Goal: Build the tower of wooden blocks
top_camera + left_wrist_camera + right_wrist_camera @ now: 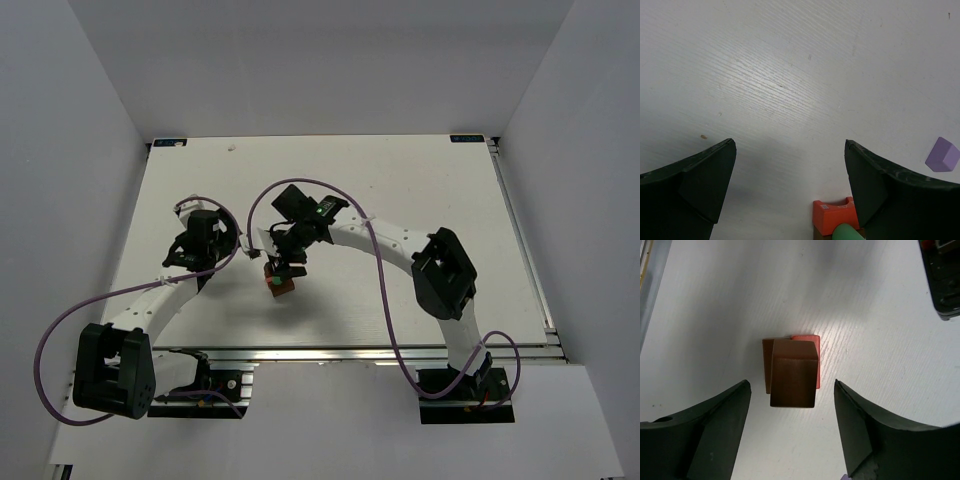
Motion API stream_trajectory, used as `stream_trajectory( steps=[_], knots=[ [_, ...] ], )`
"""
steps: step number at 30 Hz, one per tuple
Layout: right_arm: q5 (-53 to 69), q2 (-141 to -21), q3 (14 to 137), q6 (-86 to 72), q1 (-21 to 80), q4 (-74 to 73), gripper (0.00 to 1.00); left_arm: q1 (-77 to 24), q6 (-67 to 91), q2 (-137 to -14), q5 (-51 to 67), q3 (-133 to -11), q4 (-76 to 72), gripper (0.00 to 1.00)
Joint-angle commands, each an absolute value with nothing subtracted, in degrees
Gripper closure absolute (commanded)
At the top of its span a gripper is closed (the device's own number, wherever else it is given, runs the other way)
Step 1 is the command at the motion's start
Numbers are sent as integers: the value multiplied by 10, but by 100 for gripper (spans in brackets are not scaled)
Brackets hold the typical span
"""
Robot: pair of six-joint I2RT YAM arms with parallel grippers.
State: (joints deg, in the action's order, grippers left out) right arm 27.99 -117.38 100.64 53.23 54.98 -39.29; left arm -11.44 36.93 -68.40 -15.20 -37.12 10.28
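Right jaws open wide, empty, either side of brown block (792, 375) stacked over red-orange block (807, 340), near desk (400, 180) middle. Left jaws also open, empty, above desk; lilac block (942, 154) lies apart.

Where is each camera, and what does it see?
Top external: above and behind, looking down at the white table; both arms show.
Left wrist: looks down at the table; left end effector shows.
Right wrist: looks down at a brown wooden block; right end effector frames it.
Both wrist views share the red-orange wooden block.
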Motion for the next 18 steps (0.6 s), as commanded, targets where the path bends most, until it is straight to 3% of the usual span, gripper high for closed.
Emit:
stream_trajectory(
  steps=[1,3,11,18],
  knots=[
    [278,-1136,1005,539,551,-367,27,-112,371,-673,-156,-381,103,2],
    [278,-1129,1004,541,549,-366,11,-112,371,-672,-158,-385,104,2],
    [293,-1042,940,566,544,-348,11,-112,374,-669,-157,-396,110,2],
    [281,-939,831,496,509,-211,11,-112,379,-671,-162,-414,114,2]
  ],
)
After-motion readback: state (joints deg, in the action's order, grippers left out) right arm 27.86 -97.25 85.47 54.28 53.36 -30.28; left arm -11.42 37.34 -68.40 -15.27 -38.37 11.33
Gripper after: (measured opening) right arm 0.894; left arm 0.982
